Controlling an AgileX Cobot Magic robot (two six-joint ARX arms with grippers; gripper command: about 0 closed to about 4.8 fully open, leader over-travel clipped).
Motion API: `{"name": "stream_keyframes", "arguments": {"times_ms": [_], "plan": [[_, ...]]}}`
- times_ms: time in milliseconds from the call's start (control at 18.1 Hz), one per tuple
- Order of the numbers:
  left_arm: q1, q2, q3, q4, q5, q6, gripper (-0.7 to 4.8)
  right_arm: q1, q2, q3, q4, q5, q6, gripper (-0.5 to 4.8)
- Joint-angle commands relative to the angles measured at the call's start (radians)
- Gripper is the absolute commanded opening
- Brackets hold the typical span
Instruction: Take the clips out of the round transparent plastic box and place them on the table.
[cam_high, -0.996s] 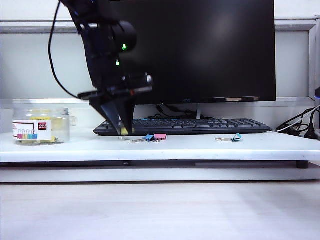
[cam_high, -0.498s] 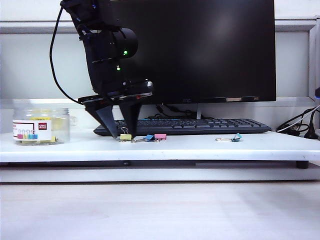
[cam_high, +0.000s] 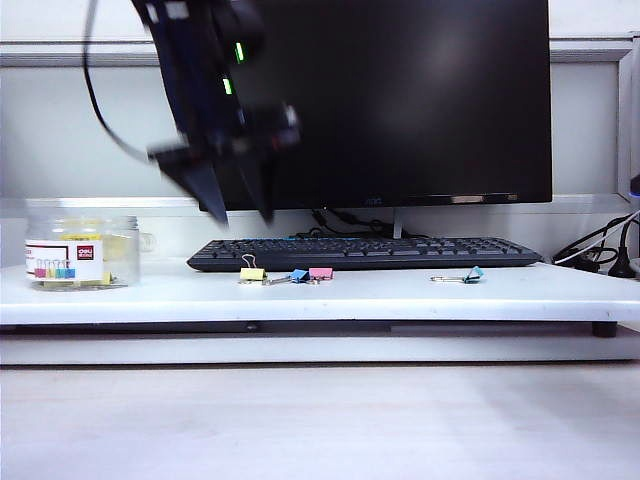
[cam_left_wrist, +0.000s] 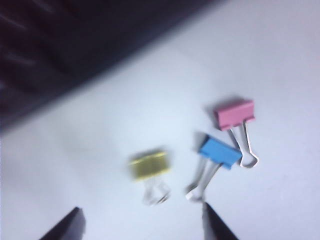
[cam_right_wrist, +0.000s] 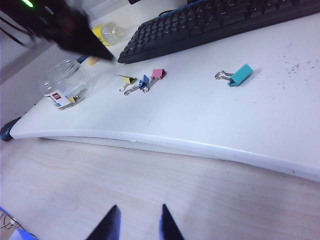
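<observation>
A pale-yellow clip (cam_high: 252, 273) (cam_left_wrist: 149, 165) (cam_right_wrist: 129, 79) lies on the white table (cam_high: 400, 296) in front of the keyboard, free of any grip. My left gripper (cam_high: 242, 214) (cam_left_wrist: 141, 209) hangs blurred above it, open, with nothing between its fingers. The round transparent plastic box (cam_high: 80, 252) (cam_right_wrist: 64, 90) stands at the table's left end with yellow clips showing inside it. My right gripper (cam_right_wrist: 139, 206) is open and empty over the wooden surface in front of the table; it is out of the exterior view.
A blue clip (cam_high: 299, 275) and a pink clip (cam_high: 321, 272) lie just right of the yellow one; a teal clip (cam_high: 473, 274) lies farther right. A black keyboard (cam_high: 365, 252) and a monitor (cam_high: 400, 100) stand behind. Cables (cam_high: 600, 255) trail at the far right.
My left gripper opened, left the yellow clip on the table beside the blue one, and rose up and a little to the left. The right gripper has not moved.
</observation>
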Motion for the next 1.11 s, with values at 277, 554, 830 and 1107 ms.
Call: {"name": "stream_keyframes", "arguments": {"times_ms": [277,554,830,1107], "plan": [[0.001,-0.200,0.005,-0.180,-0.192,0.096,3.01,0.000,-0.002,0.002,-0.012,-0.010,0.000,1.07],[0.020,-0.229,0.004,-0.319,-0.279,0.102,2.14,0.000,-0.002,0.002,-0.011,-0.010,0.001,1.08],[0.021,-0.231,0.004,-0.341,-0.257,0.088,2.14,0.000,-0.002,0.002,-0.012,-0.010,0.001,1.07],[0.061,-0.230,0.003,-0.346,-0.258,0.092,2.14,0.000,-0.002,0.002,-0.011,-0.017,0.001,1.08]]}}
